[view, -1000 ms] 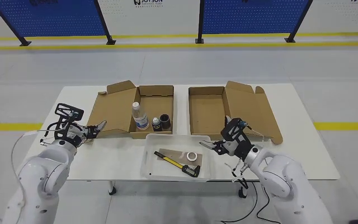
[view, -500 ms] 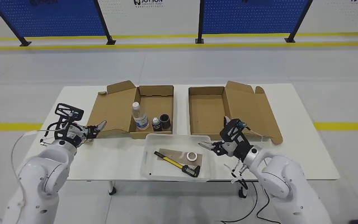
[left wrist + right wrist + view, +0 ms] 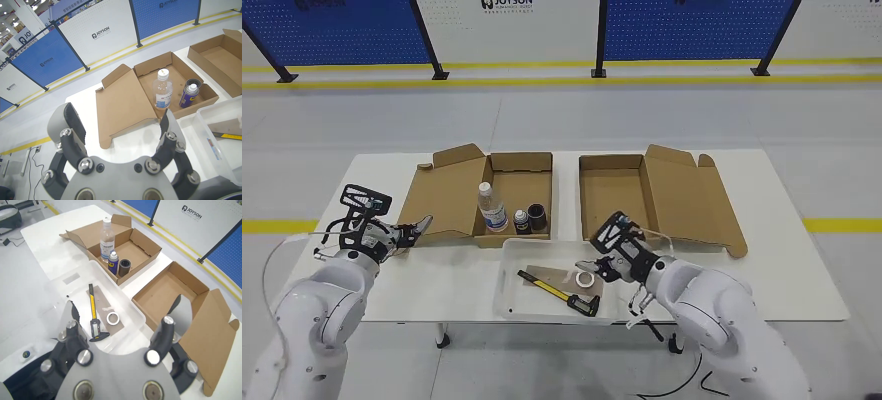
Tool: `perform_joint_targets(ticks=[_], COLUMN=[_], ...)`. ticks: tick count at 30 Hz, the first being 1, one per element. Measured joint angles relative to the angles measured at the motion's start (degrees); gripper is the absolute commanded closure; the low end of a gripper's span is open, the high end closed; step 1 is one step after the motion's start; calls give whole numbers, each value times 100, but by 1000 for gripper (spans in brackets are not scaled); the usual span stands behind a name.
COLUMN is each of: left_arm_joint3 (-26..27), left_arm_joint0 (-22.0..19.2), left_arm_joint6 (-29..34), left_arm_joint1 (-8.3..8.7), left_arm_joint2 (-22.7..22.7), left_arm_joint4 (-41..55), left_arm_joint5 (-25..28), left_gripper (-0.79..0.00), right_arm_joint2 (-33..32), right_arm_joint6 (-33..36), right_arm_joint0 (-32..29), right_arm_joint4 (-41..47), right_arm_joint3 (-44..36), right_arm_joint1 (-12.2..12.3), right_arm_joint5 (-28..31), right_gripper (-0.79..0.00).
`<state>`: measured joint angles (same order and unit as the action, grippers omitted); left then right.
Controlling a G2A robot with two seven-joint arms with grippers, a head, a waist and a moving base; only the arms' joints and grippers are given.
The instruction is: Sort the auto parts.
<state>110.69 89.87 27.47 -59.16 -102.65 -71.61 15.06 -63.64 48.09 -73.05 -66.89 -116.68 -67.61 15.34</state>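
- Hovering over the right end of the clear plastic bin [image 3: 505, 285], the right hand [image 3: 125, 306] has its fingers spread wide and grips nothing.
- Left of the bin, the left hand [image 3: 117, 111] sits high over the desk [image 3: 782, 280], equally wide open and unloaded.
- Inside the bin, a yellow-and-black digital caliper [image 3: 93, 313] lies just beside a silver metal ring [image 3: 113, 318], both on a brown sheet [image 3: 102, 294].
- Behind the bin, the left cardboard box [image 3: 527, 185] holds an upright clear bottle [image 3: 489, 207], a blue spray can [image 3: 522, 221] and a black cylinder [image 3: 537, 215].
- From above, the right hand covers part of the bin's right rim.
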Motion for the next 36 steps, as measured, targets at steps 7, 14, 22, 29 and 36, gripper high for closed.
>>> perform_joint_targets(ticks=[7, 14, 22, 29, 36], left_arm_joint3=[0, 0, 0, 0, 0], left_arm_joint0=[0, 0, 0, 0, 0], left_arm_joint6=[0, 0, 0, 0, 0], left_arm_joint1=[0, 0, 0, 0, 0], left_arm_joint2=[0, 0, 0, 0, 0], left_arm_joint4=[0, 0, 0, 0, 0], left_arm_joint5=[0, 0, 0, 0, 0], left_gripper=[-785, -785, -785, -785, -785], right_arm_joint2=[469, 983, 1293, 1406, 1450], right_arm_joint6=[771, 1100, 1098, 876, 697], right_arm_joint0=[332, 576, 609, 533, 548], right_arm_joint4=[-121, -164, -302, -329, -363], right_arm_joint3=[77, 356, 705, 1004, 1156], right_arm_joint1=[-55, -142, -208, -251, -282], right_arm_joint5=[8, -70, -282, -502, -584], right_gripper=[-785, -785, -785, -785, -785])
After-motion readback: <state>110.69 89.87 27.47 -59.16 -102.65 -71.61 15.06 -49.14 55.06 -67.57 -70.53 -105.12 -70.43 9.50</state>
